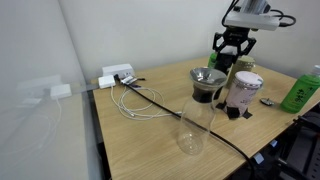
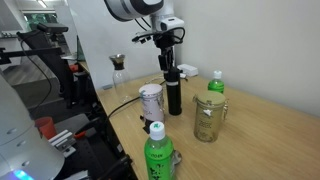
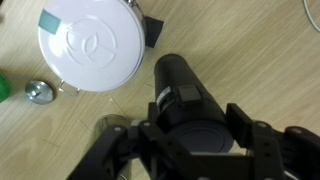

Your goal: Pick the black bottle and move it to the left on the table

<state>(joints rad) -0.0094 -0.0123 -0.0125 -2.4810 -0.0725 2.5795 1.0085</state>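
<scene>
Gripper (image 2: pixel 171 76) straddles black bottle (image 2: pixel 174 98) top; can't tell if clamped. Bottle upright on table (image 2: pixel 262 135), directly beneath me. I judge it rigid, smooth, light, tippy; best hold upper body, squarely.

The table (image 1: pixel 140 140) is light wood-grain with a dark edge. The black bottle (image 2: pixel 174 96) has a white label band near its top, and the gripper (image 2: pixel 171 66) is black as well. In the wrist view the round jar lid (image 3: pixel 88 45) is white with a faint grey emblem and a teal sticker near its rim. A small metal cap (image 3: pixel 38 92) is silver. In an exterior view the near green bottle (image 2: pixel 158 158) is bright green with a white cap, as is the far green bottle (image 2: pixel 216 84). The glass carafe (image 1: pixel 205 98) is clear under a dark funnel. The power strip (image 1: pixel 117 75) is white.
</scene>
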